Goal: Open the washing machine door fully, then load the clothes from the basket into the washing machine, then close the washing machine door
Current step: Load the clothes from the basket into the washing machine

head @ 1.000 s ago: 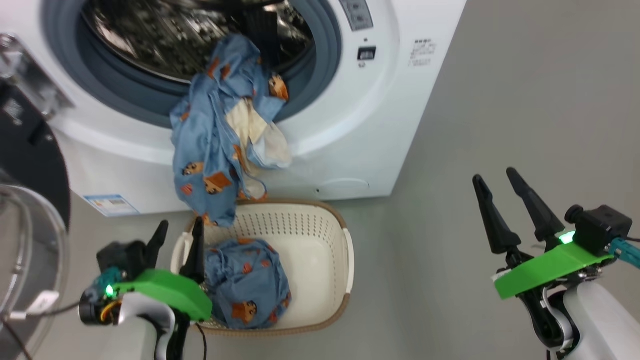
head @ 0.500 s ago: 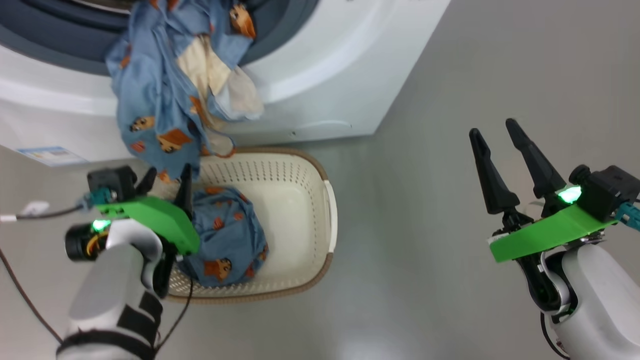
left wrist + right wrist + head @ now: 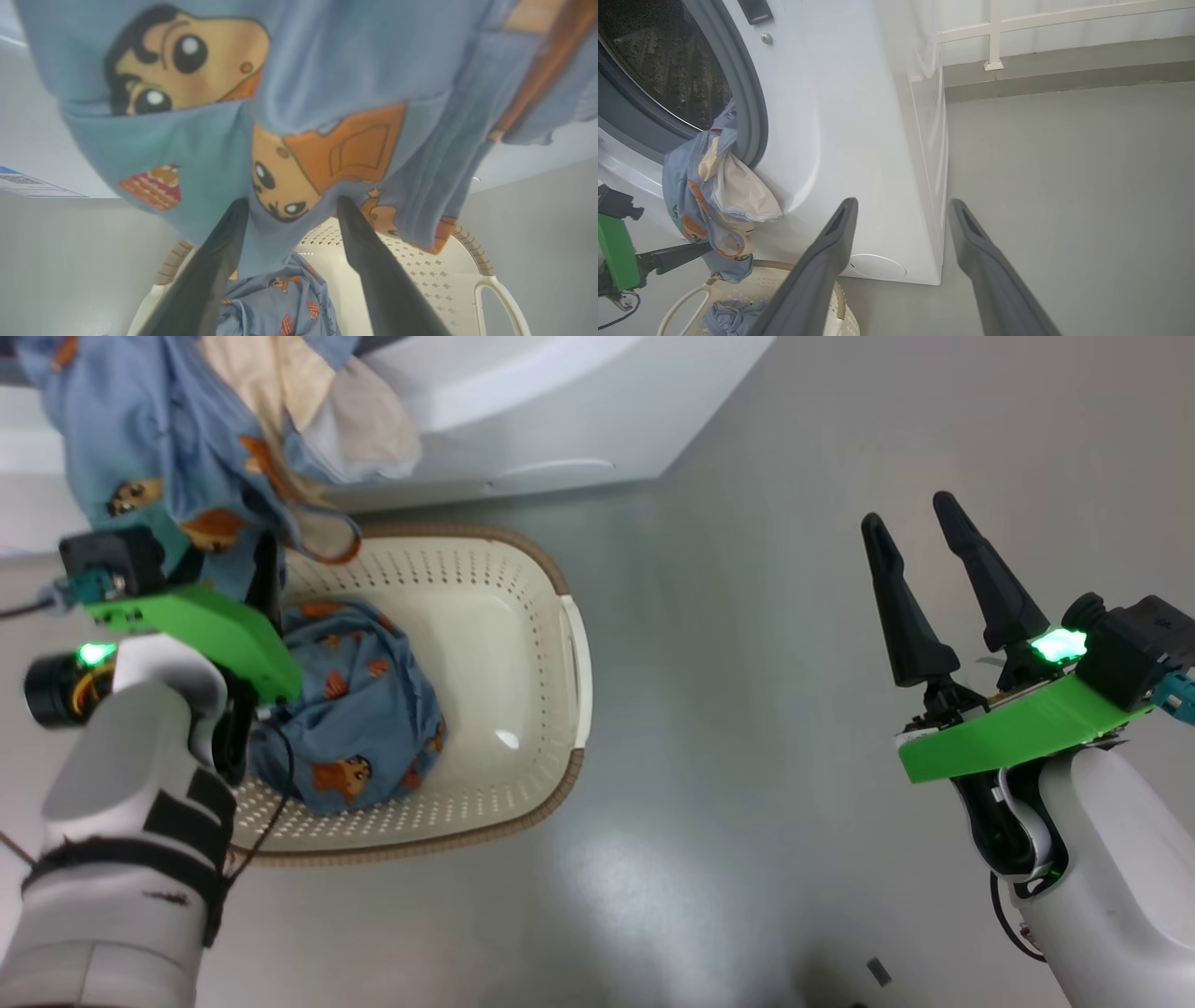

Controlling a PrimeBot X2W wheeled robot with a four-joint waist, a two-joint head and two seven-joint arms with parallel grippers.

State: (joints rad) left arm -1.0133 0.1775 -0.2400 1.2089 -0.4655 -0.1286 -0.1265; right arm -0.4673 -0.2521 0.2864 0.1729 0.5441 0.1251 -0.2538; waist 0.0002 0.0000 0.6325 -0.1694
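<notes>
Holds left pincer released beneath blue garment hanging from washing machine, upper left; right pincer released, right of frame; second garment in basket.

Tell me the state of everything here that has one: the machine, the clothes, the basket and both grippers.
Washing machine: mouth uncovered, drum showing.
Basket: on the floor, holding one bundled garment.
Hanging garment: draped out of the machine's mouth, dangling over the basket.
Left gripper: open, hanging garment's hem between the jaws.
Right gripper: open, empty, over bare floor.
</notes>
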